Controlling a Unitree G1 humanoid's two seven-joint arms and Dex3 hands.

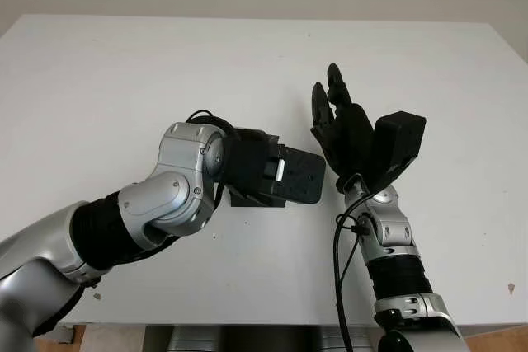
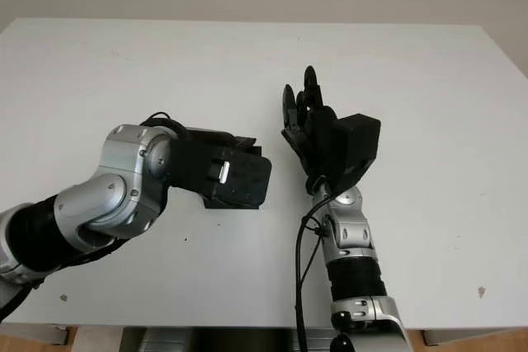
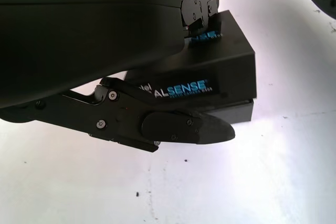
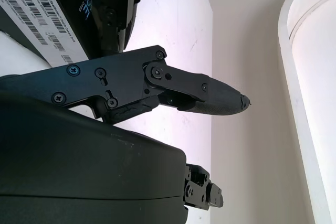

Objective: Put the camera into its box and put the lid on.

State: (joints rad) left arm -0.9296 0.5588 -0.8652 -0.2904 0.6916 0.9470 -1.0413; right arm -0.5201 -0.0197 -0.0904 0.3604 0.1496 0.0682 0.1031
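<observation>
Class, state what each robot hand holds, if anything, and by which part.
Left hand is open around the black box, its fingers across the box's printed side. Right hand is open, raised beside it, holding nothing.

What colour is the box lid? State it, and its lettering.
The lid is black with white and blue lettering, clearest in the left wrist view.

L hand is held low over table centre w/ fingers spread open round a black box; R hand is raised upright beside it, open.
</observation>
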